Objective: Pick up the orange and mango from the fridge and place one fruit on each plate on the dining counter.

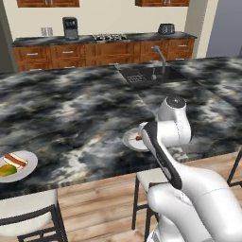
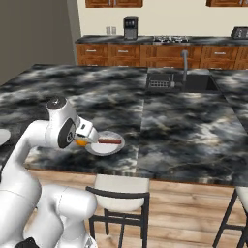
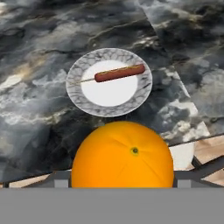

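Observation:
My gripper (image 2: 84,139) is shut on the orange (image 3: 122,155), a smooth bright-orange ball (image 2: 81,143) that looms large at the bottom of the hand view. It hangs just above the near edge of the dining counter (image 1: 71,113). Right beyond it lies a white plate (image 3: 109,92) with a red sausage on a stick (image 3: 119,73); the same plate (image 2: 103,148) sits near the counter's front edge. The other plate (image 1: 28,173), at the far left, carries the yellow-green mango (image 1: 7,170) beside its sausage (image 1: 15,160). The fridge is out of view.
A sink (image 1: 151,73) with a tall faucet (image 2: 184,60) is set into the far side of the island. White-seated stools (image 1: 26,208) (image 2: 121,186) stand against the near side. A wall counter (image 1: 104,47) with a coffee maker runs along the back.

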You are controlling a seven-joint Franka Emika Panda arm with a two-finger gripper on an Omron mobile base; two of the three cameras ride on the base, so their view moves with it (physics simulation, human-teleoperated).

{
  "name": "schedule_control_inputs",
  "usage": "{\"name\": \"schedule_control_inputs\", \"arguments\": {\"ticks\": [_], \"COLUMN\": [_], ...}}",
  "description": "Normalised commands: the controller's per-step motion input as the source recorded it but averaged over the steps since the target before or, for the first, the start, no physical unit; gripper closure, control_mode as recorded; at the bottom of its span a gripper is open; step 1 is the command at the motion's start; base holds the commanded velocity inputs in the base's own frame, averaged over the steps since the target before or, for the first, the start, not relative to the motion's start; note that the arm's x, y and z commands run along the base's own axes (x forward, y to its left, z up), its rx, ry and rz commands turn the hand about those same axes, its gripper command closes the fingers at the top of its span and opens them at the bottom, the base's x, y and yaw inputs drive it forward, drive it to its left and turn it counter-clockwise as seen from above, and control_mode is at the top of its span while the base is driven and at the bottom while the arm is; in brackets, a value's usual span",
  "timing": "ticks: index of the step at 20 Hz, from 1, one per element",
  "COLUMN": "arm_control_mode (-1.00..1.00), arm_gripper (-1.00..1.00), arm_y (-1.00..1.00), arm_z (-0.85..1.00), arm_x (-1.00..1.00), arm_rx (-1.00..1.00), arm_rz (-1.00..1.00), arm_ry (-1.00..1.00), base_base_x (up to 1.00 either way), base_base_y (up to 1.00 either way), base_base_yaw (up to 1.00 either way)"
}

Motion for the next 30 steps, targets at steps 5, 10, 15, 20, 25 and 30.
{"name": "schedule_control_inputs", "arguments": {"ticks": [5,10,15,20,25,30], "arm_control_mode": [-1.0,-1.0,-1.0,-1.0,-1.0,-1.0], "arm_gripper": [1.0,1.0,1.0,1.0,1.0,1.0], "arm_y": [-0.07,-0.08,-0.12,-0.02,0.0,0.0], "arm_z": [-0.39,-0.35,-0.48,-0.55,-0.44,-0.53], "arm_x": [0.69,0.48,0.5,0.73,0.72,0.55], "arm_rx": [0.0,0.0,0.0,0.0,0.0,0.0], "arm_rz": [0.0,0.0,0.0,0.0,0.0,0.0], "arm_ry": [0.11,0.1,0.12,0.09,0.07,0.11], "base_base_x": [0.0,0.0,0.0,0.0,0.0,0.0], "base_base_y": [0.0,0.0,0.0,0.0,0.0,0.0], "base_base_yaw": [0.0,0.0,0.0,0.0,0.0,0.0]}}
